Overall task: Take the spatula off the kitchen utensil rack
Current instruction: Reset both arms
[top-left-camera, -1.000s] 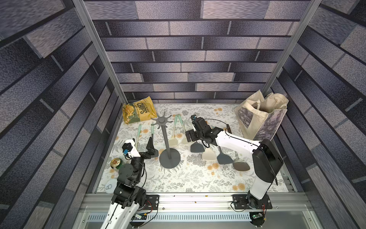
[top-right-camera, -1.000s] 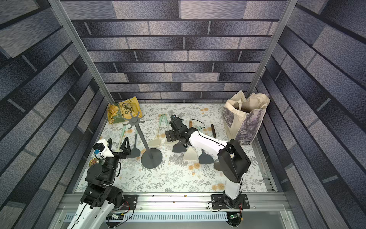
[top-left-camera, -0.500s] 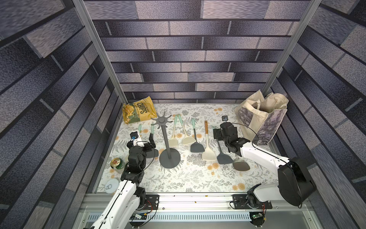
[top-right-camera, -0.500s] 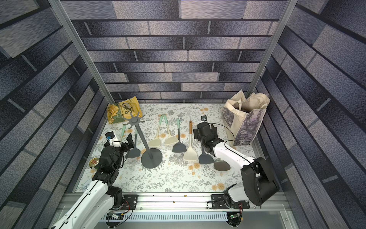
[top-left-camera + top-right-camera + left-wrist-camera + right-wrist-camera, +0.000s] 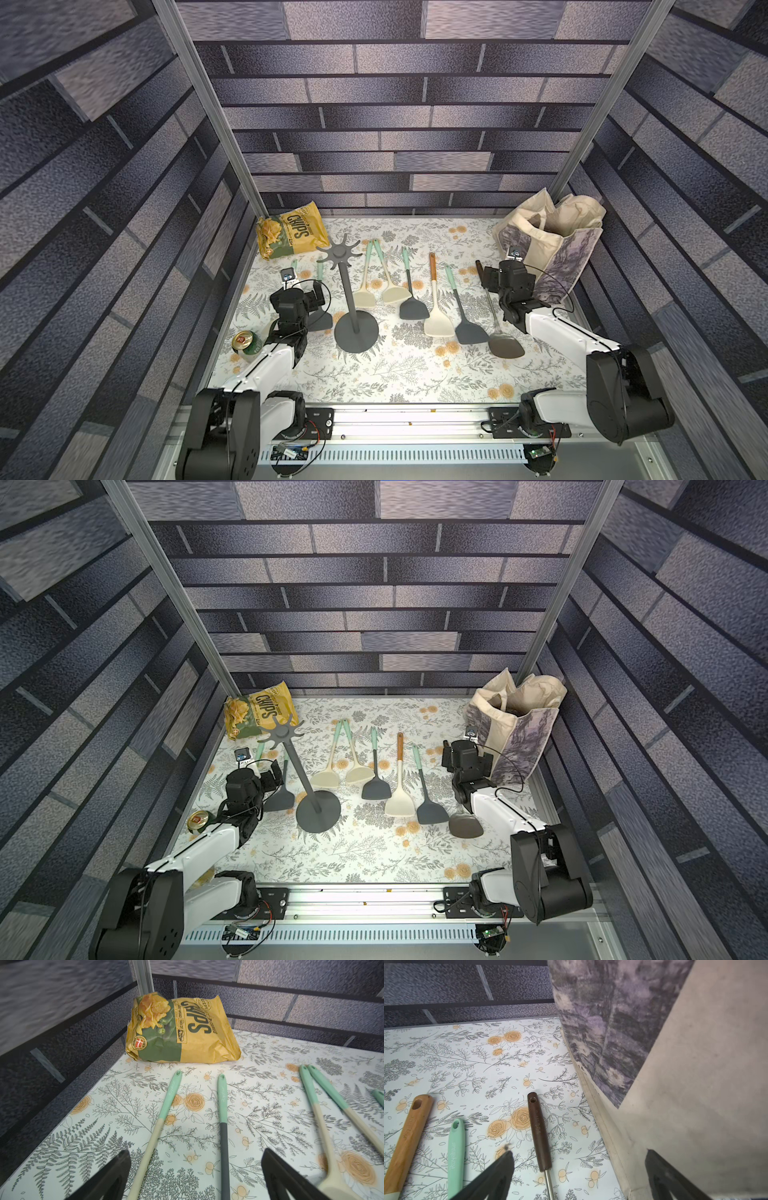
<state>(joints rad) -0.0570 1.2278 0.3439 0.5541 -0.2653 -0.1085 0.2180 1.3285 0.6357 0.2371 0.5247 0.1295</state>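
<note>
Both top views: high above the front edge, looking down and back across the whole desk (image 5: 395, 374); nearly the same coverage. Left wrist view: low and close, facing the chips bag (image 5: 182, 1030) in the back corner. Right wrist view: low, close against the tote bag (image 5: 675, 1064).

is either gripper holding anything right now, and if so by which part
Nothing is held. The left gripper and the right gripper both stand open and empty, above utensil handles lying on the table.
</note>
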